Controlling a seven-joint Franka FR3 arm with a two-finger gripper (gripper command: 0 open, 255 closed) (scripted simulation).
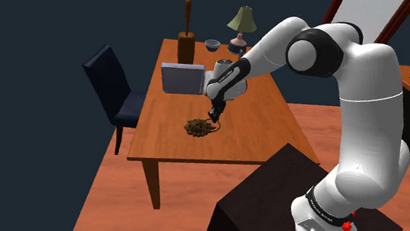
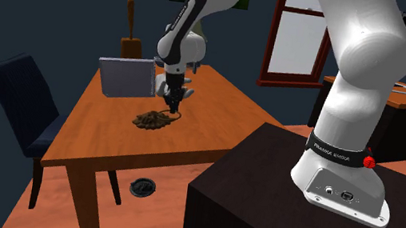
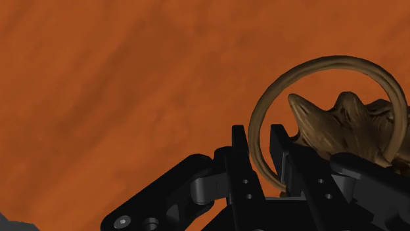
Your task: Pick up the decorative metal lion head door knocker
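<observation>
The step in hand looks like the grasp itself. The black gripper (image 1: 213,120) points down, low over the wooden table (image 1: 170,142), onto the brown lion head door knocker (image 1: 196,126). The knocker lies flat near the middle of the tabletop, at about five o'clock from the grey laptop (image 1: 181,78) in the shoulder view. In that view the gripper meets the knocker at its two o'clock edge. The second exterior view agrees, with the gripper (image 2: 170,109) coming down at roughly two o'clock on the knocker (image 2: 154,119). In the wrist view the fingers (image 3: 240,147) stand nearly together. The band of the knocker's ring (image 3: 326,60) runs through the narrow slot between them with clear space beside it, so the pads do not yet appear to pinch it. The lion's face (image 3: 341,121) sits inside the ring, just beside one finger. The hold therefore seems not yet made on the ring, and the knocker rests on the table, not yet raised. The next move calls for closing the fingers the rest of the way on the ring. A thin round ring can turn or slip between flat pads, and the heavier head would likely hang and swing beneath it.
</observation>
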